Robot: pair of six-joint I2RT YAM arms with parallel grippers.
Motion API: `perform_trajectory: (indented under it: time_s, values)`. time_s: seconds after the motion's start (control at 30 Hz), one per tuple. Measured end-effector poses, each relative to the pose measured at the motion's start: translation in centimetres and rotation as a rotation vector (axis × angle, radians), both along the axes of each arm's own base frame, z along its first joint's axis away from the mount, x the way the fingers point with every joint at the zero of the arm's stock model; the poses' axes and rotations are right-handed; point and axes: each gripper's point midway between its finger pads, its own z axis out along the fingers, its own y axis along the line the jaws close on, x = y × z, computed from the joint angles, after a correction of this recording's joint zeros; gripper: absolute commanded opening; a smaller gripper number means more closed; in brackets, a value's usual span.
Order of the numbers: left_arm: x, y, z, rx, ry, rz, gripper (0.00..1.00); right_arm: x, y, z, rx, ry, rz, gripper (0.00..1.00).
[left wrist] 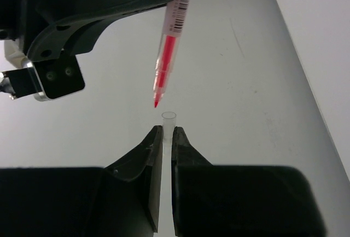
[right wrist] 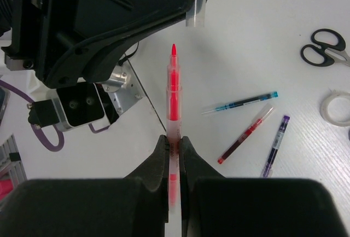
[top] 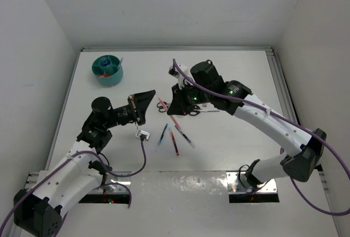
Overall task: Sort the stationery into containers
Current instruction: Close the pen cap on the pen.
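The right claw (right wrist: 174,138) is clamped on the lower barrel of a red pen (right wrist: 173,89). The pen's bare tip points straight away from the claw, toward 12 o'clock in the right-wrist view. The left claw (left wrist: 168,130) is pinched together on a small clear cap (left wrist: 168,117). The cap is transparent and hard to read, but it appears to be a short tube with its open mouth facing outward.

In the left-wrist view the pen's long axis runs from the cap toward 1 o'clock, tilted slightly off the cap's own axis. The tip hangs just beyond the mouth, apart from it. Both things are held in the air over the table (top: 147,67), with the right claw between 4 and 5 o'clock of the left claw in the top view. The coming move probably turns on bringing the two axes into line so that the tip can enter the mouth.

The teal organiser (top: 108,70) stands well apart, between 10 and 11 o'clock of the left claw, which is the nearer of the two. A blue pen (right wrist: 240,103), a dark red pen (right wrist: 245,134), a purple pen (right wrist: 274,145), scissors (right wrist: 324,47) and a tape roll (right wrist: 336,108) lie unsorted on the table.
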Motion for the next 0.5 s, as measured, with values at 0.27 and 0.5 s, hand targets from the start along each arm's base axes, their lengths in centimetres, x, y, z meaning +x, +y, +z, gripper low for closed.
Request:
perform_trajectory:
  time_s: [0.27, 0.5]
  values:
    - [-0.09, -0.11, 1.3, -0.014, -0.034, -0.006, 0.0, 0.01, 0.02, -0.06, -0.001, 0.001, 0.0, 0.0]
    - [-0.29, -0.31, 1.28, -0.015, -0.033, -0.017, 0.0, 0.02, 0.03, -0.06, -0.001, 0.001, 0.0, 0.0]
